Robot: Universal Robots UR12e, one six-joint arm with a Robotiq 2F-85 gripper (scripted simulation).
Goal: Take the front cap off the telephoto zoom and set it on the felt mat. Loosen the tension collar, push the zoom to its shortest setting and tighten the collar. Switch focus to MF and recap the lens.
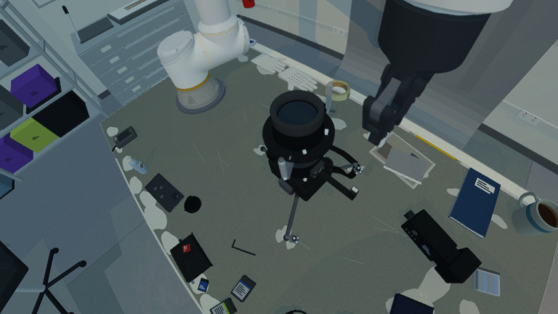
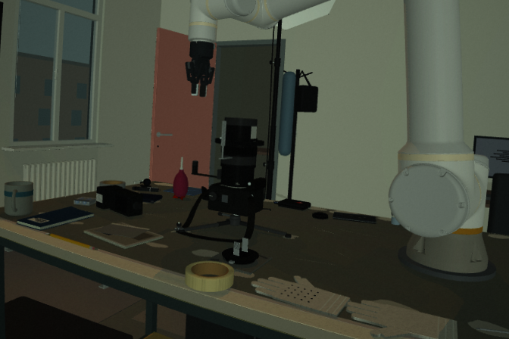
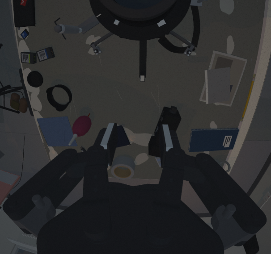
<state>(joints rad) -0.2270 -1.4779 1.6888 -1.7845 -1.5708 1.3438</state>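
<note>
My gripper (image 1: 379, 140) (image 2: 198, 91) (image 3: 137, 137) hangs high in the air, above and to one side of the lens top, with its fingers partly open and nothing between them. The black telephoto zoom (image 1: 298, 125) (image 2: 239, 152) (image 3: 139, 6) stands upright on a small tripod in the middle of the table, front glass facing up and uncovered. A round black cap (image 1: 192, 203) (image 3: 35, 78) lies flat near the table's edge, beside a dark square pad (image 1: 164, 192). The focus switch is too small to make out.
Behind the lens are the arm's base (image 1: 200, 88), a roll of tape (image 1: 338, 90) (image 2: 209, 275) and work gloves (image 1: 297, 78). A picture frame (image 1: 405, 163), a blue notebook (image 1: 475, 201), a black camera body (image 1: 440, 245) and a mug (image 1: 537, 214) lie around it.
</note>
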